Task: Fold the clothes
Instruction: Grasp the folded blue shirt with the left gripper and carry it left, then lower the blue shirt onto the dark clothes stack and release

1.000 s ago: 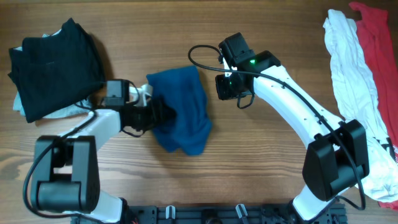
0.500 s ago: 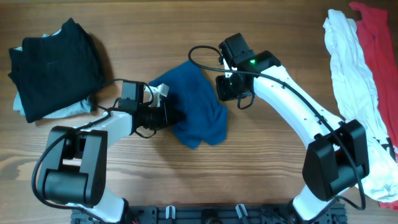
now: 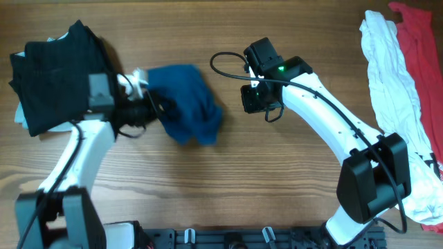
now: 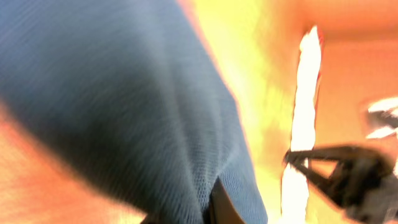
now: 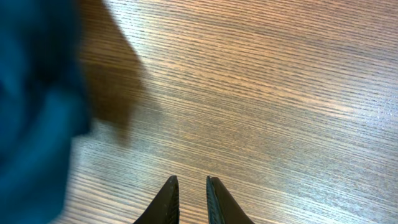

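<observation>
A royal-blue shirt [image 3: 183, 104] hangs bunched from my left gripper [image 3: 149, 104], which is shut on its left edge, just right of a black garment [image 3: 59, 76]. In the left wrist view the blue cloth [image 4: 124, 93] fills the left and middle of the frame, blurred, and wraps over my gripper [image 4: 208, 208]. My right gripper [image 3: 250, 97] hovers to the shirt's right, apart from it. Its fingertips [image 5: 191, 183] stand a narrow gap apart over bare wood with nothing between them. The blue shirt [image 5: 31, 124] shows at the left edge of that view.
The black garment lies at the far left over a pale cloth [image 3: 24, 121]. A white garment [image 3: 387, 69] and a red one [image 3: 422, 48] lie along the right edge. The wooden table [image 3: 208, 187] runs between them.
My left gripper shut on the blue shirt and pulled it leftwards towards the black garment, and the cloth bunched up. The right arm stayed still.
</observation>
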`<state>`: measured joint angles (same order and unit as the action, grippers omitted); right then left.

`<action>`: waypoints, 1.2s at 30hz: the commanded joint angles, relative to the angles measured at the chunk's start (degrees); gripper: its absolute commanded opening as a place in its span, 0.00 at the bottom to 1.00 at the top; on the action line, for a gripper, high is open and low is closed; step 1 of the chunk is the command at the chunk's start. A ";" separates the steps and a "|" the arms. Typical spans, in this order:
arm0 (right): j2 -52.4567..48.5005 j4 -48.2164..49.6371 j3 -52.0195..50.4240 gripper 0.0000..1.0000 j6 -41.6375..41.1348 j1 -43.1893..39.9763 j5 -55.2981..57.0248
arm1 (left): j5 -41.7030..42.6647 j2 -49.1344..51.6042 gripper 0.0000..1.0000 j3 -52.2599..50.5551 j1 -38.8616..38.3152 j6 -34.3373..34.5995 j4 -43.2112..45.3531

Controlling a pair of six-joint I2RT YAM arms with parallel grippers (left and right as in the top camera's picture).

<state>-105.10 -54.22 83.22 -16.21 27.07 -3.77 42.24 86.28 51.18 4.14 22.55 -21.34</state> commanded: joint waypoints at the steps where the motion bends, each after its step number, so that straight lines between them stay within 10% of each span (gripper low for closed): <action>1: 0.07 -0.11 -0.04 0.15 0.81 0.17 1.22 | -4.85 -2.60 0.04 8.46 1.70 -3.15 -2.86; 17: 0.07 -0.68 -0.04 0.15 0.85 0.17 1.25 | -10.43 -2.45 0.04 28.35 12.79 -4.17 -2.45; 36: 0.07 -1.22 -0.04 0.15 0.81 0.17 1.25 | -11.72 5.29 0.04 29.16 24.48 -3.65 18.82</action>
<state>-105.10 -55.11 83.22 -16.21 27.07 -3.75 30.85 89.45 78.39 27.07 19.81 -5.17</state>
